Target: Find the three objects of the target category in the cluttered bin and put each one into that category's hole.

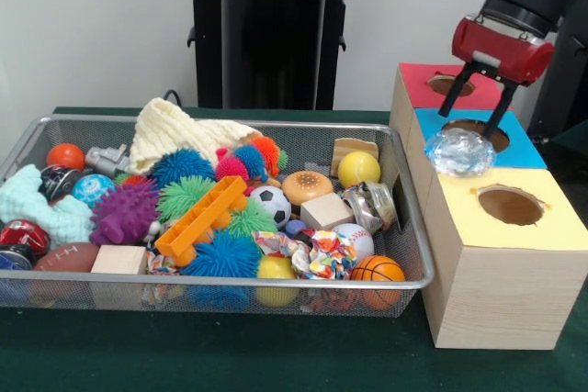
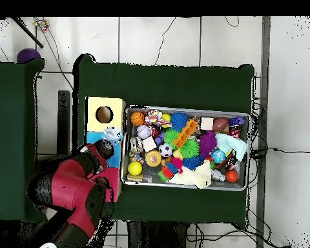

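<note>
Item: clear, crinkly, glittering ball [image 1: 459, 151], resting on the blue-topped section [image 1: 519, 147] of the wooden hole box, at the near rim of that section's hole [image 1: 478, 128].

Effector: red-and-black gripper [image 1: 471, 116], fingers spread wide, holding nothing.

Relation: ball sits directly below the fingertips, just apart from them, slightly toward the wire mesh bin [image 1: 413, 254]. Judged released short of the hole.

Red and black arm angled downward, gripper [image 1: 478, 113] jaws spread apart
</note>
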Tool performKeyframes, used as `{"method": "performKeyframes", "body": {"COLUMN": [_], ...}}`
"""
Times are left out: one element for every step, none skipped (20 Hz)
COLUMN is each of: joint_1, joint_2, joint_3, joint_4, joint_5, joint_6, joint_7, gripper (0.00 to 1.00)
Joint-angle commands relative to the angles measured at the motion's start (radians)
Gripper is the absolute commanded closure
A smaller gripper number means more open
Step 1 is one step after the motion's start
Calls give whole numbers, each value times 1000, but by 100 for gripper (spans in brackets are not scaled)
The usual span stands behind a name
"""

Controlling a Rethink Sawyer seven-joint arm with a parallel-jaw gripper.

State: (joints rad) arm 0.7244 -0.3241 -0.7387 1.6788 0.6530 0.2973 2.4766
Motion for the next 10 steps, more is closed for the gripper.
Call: {"method": "performKeyframes", "body": {"joint_1": [-24, -24, -23, -22, -21, -19, -16, -15, -16, -15], "joint_2": [7, 8, 11, 13, 13, 15, 15, 17, 16, 18], "joint_3": [155, 155, 153, 152, 150, 149, 149, 149, 149, 149], "joint_4": [100, 101, 100, 100, 97, 96, 97, 96, 98, 98], "joint_5": [16, 16, 16, 15, 16, 16, 16, 17, 16, 17], "joint_6": [-15, -17, -17, -18, -15, -14, -15, -17, -21, -22], "joint_7": [210, 208, 208, 208, 207, 208, 209, 209, 208, 210], "gripper": [0, 0, 0, 0, 0, 0, 0, 0, 0, 0]}}
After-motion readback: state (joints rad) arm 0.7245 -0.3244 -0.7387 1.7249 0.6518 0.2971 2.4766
